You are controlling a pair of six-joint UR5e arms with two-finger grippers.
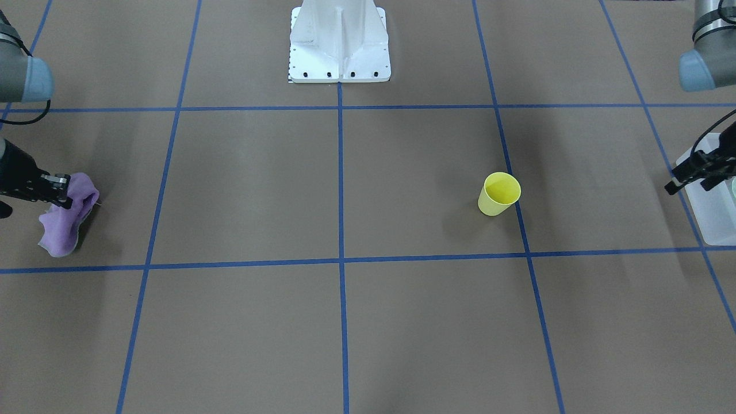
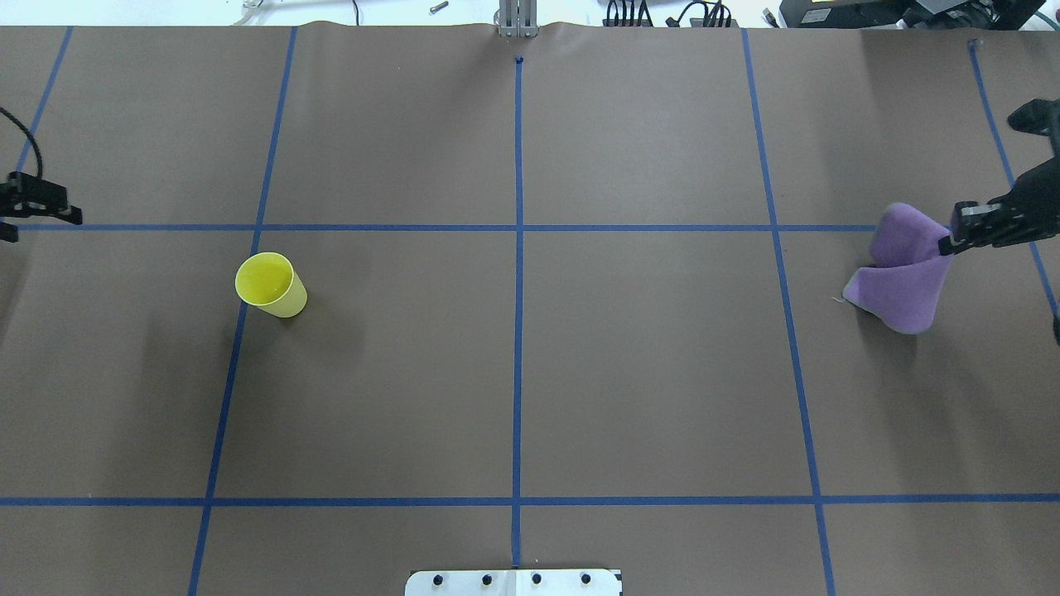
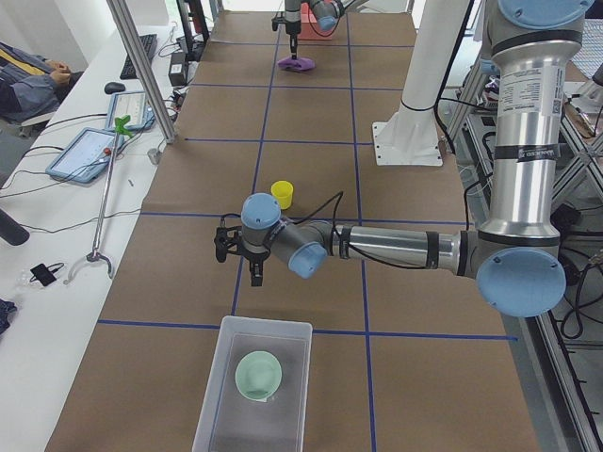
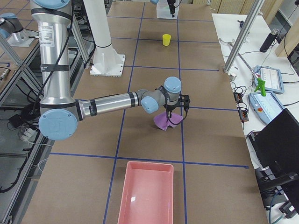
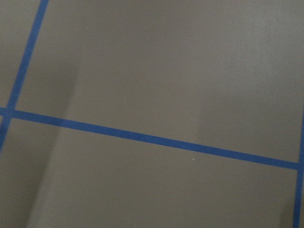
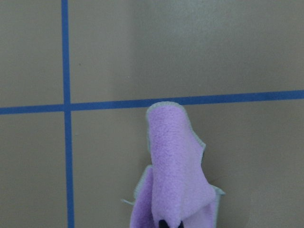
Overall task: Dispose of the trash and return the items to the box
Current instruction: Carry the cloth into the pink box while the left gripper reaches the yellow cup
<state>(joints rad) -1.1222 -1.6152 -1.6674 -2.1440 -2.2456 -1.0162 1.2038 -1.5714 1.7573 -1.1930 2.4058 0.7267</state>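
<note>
1. Right gripper (image 2: pixel 949 239): fingers pinched tight on the top fold of the purple cloth (image 2: pixel 901 277); the cloth hangs from the pinch, and its lower edge looks to touch the table (image 2: pixel 646 372); the right wrist view shows the cloth in the lower middle of the frame, with only the dark fingertips visible at the bottom edge.
2. Left gripper (image 3: pixel 238 266): fingers spread apart with nothing between them; it hovers over bare table, between the yellow cup (image 3: pixel 282 194) and the box (image 3: pixel 219 381), nearer the box; the left wrist view shows only brown paper and blue tape lines.
3. Mint-green bowl (image 3: pixel 257 374): upright inside the box, about mid-floor, not touching the walls as far as I can see; the box sits at the left-arm end of the table.
4. Yellow cup: upright, opening up, standing just beside a blue tape line in the left arm's half; well apart from both grippers.
5. Pink tray (image 4: pixel 147 196): flat on the table at the right-arm end, near the cloth but clear of it.
</note>
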